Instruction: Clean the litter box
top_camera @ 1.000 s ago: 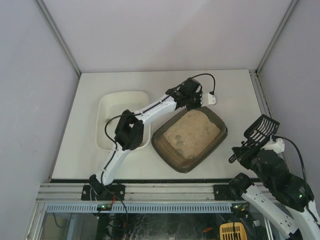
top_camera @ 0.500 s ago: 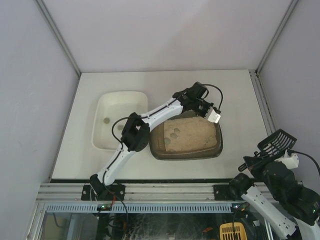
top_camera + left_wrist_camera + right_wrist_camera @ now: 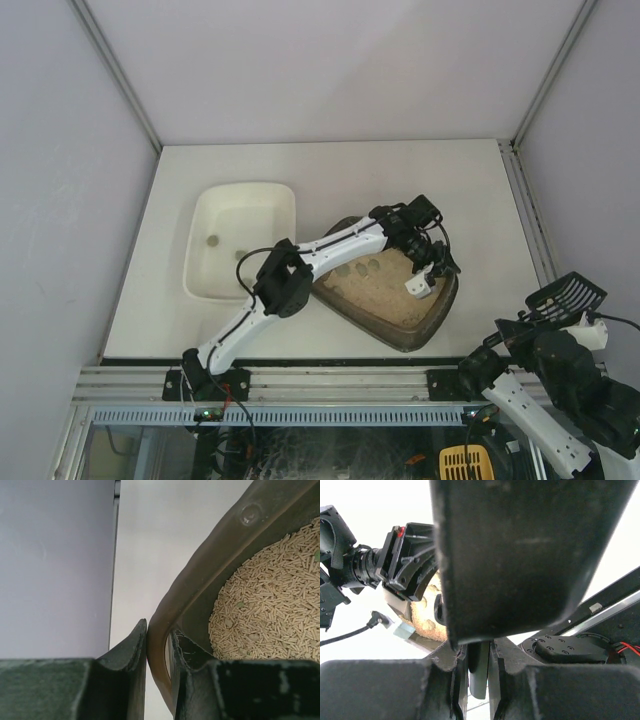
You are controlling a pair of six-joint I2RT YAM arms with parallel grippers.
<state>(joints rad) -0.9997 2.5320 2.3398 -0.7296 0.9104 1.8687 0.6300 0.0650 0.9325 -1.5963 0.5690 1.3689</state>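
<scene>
Your left end effector (image 3: 438, 262) is pinching the wide rim of the litter box (image 3: 395, 305): in the left wrist view one finger (image 3: 131, 647) sits on the outside of the brown wall and the other on the inside, with the rim clamped between them. The litter box rests on the counter (image 3: 330, 170), near its middle and towards the right, turned askew to the counter edges. It lies just beside the white tray (image 3: 285, 200); your left arm covers the gap, so I cannot tell whether the two touch. Beige pellet litter fills the box, with a few small rounded lumps (image 3: 358, 268) on its surface at the far left. Two small pieces (image 3: 212, 240) lie in the white tray. Your right end effector (image 3: 520, 330) is pressed together on the handle of the black slotted scoop (image 3: 568, 293), holding it raised off the counter's right near corner, well apart from the litter box.
</scene>
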